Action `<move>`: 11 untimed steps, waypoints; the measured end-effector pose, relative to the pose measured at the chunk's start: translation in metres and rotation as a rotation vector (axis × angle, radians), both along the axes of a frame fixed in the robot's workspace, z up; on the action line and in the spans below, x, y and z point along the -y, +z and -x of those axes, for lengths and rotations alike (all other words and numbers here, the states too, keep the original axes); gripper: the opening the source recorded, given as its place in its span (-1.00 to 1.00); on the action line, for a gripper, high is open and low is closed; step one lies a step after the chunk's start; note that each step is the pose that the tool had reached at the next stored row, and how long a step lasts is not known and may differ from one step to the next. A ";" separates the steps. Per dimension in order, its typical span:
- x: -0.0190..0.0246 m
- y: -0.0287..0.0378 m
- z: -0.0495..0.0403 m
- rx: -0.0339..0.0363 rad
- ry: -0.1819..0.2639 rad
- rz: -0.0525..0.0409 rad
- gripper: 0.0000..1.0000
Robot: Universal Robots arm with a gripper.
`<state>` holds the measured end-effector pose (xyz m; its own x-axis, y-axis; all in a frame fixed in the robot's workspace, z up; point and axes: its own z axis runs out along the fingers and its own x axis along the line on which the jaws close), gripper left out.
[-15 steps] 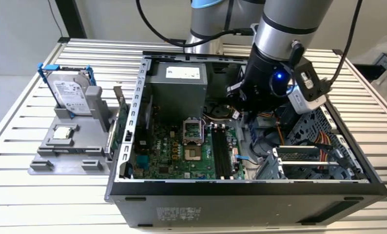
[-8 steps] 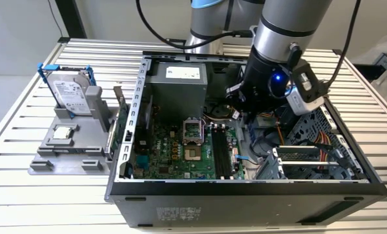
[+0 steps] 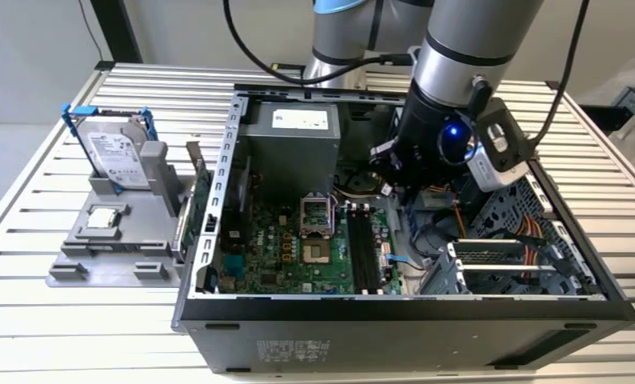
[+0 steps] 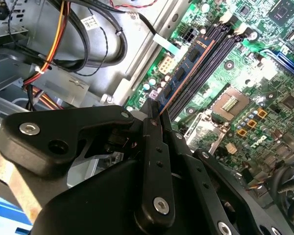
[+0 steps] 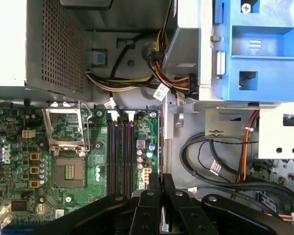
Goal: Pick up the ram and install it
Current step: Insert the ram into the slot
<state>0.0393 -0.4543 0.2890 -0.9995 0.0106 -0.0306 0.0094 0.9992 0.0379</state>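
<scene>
You have the gripper (image 4: 154, 115) pinched narrow on the ram (image 4: 183, 73) — in the second wrist view the slim dark stick runs from between the fingertips at centre frame toward the upper right, lying along the black memory slots (image 4: 220, 54) on the green motherboard (image 4: 264, 88). In the exterior view the arm (image 3: 457, 96) reaches down into the open computer case (image 3: 403, 320) — right of centre.

A: The ram (image 4: 186, 81) runs behind the gripper (image 4: 154, 115) in the second wrist view; its near end is hidden.
B: In the exterior view the arm (image 3: 445, 120) covers part of the case (image 3: 403, 320).
</scene>
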 end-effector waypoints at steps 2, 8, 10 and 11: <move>-0.0002 -0.0013 0.0000 0.0000 0.000 0.0004 -1.00; -0.0007 -0.0050 0.0000 -0.0001 0.000 0.0012 -1.00; -0.0008 -0.0062 0.0000 -0.0001 0.000 0.0015 -1.00; -0.0008 -0.0067 0.0000 -0.0001 0.000 0.0017 -1.00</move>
